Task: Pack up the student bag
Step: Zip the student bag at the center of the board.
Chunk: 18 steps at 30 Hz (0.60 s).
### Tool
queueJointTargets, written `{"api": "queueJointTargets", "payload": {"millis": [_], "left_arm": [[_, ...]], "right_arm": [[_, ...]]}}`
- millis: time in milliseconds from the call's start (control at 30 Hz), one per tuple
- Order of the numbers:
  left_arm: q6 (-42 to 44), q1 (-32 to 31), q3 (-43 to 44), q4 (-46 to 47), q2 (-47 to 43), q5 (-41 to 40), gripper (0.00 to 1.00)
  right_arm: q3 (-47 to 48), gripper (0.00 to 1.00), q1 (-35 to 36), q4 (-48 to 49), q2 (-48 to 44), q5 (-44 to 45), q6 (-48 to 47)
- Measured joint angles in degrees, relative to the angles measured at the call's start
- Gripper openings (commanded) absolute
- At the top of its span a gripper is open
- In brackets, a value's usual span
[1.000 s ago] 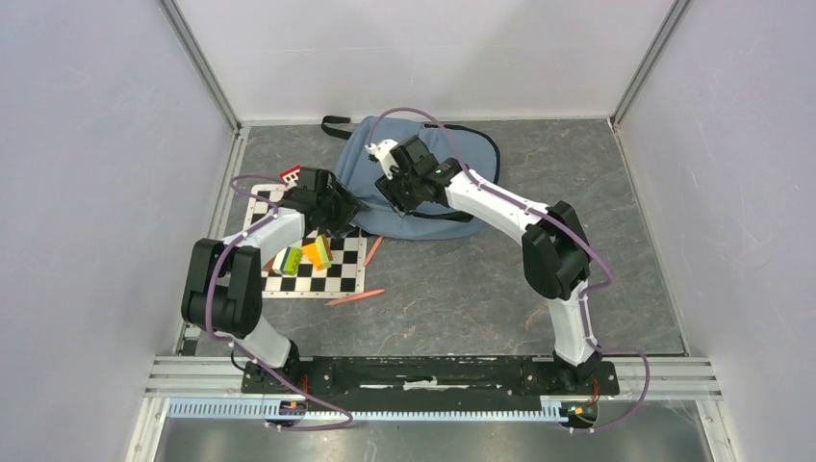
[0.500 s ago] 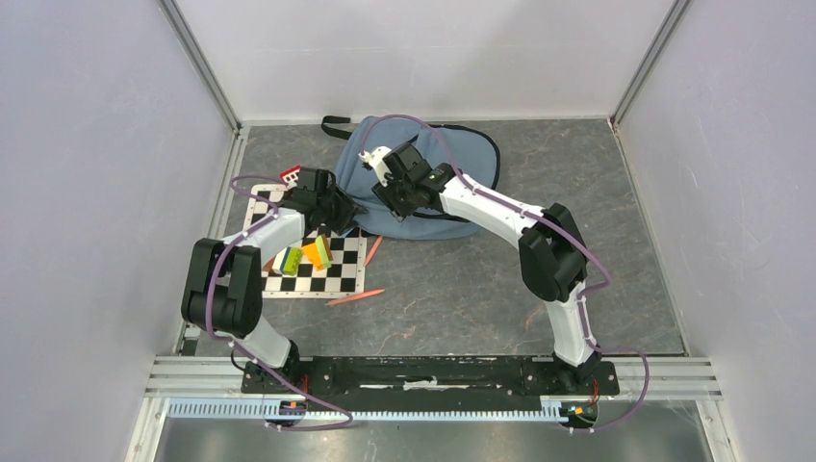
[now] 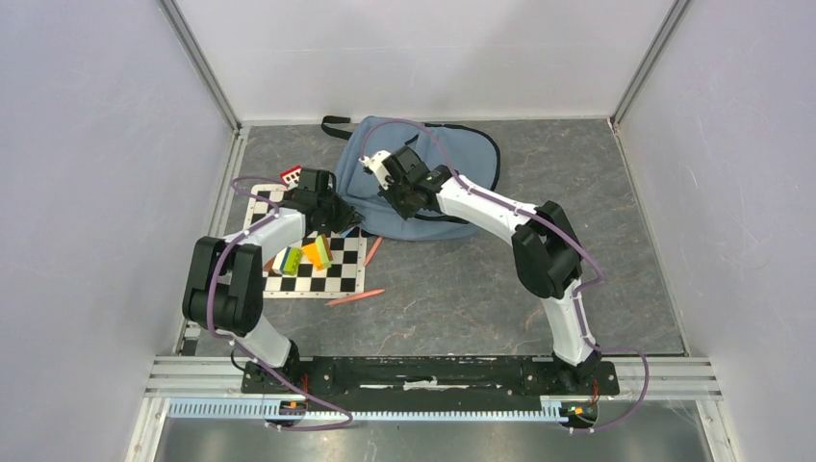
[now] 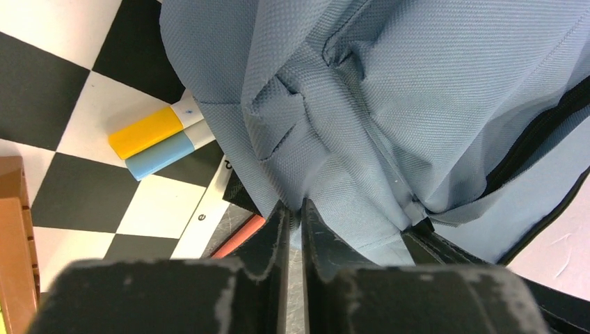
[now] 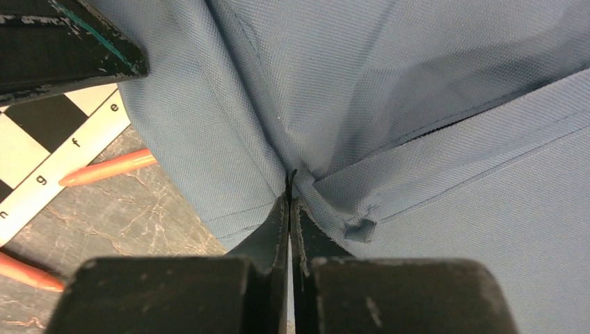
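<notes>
The student bag [image 3: 462, 154], dusty blue-grey with dark zippers, lies flat at the back centre of the table. My left gripper [image 3: 348, 223] is at its near-left corner. In the left wrist view it [image 4: 296, 205] is shut on a bunched fold of the bag's fabric [image 4: 389, 104]. My right gripper [image 3: 393, 200] is over the bag's front, a little right of the left one. The right wrist view shows it [image 5: 289, 198] shut on a pinch of fabric [image 5: 417, 104] beside a seam. A black finger [image 5: 69, 42] of the left gripper shows at that view's top left.
A chessboard mat [image 3: 308, 274] lies left of the bag with coloured blocks [image 3: 308, 255] on it. Yellow- and blue-capped markers [image 4: 149, 142] sit at the bag's edge. Orange crayons [image 3: 354, 296] lie on the stone-patterned table. A red item [image 3: 289, 174] is at the mat's far corner.
Both grippers have gone from open to shut, each pinching bag fabric. The right gripper has come down a little.
</notes>
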Motion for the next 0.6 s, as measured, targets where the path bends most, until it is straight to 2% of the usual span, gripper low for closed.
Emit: {"api": "queueJointTargets", "payload": {"millis": [67, 233, 600], "left_arm": [[0.0, 0.0, 0.0, 0.2, 0.0, 0.0, 0.02], [0.0, 0.0, 0.0, 0.4, 0.0, -0.1, 0.02], [0.1, 0.0, 1.4, -0.7, 1.0, -0.5, 0.02]], "right_arm": [[0.0, 0.00, -0.1, 0.0, 0.0, 0.2, -0.1], [-2.0, 0.00, -0.1, 0.7, -1.5, 1.9, -0.6], [-11.5, 0.00, -0.1, 1.7, -11.5, 5.9, -0.8]]}}
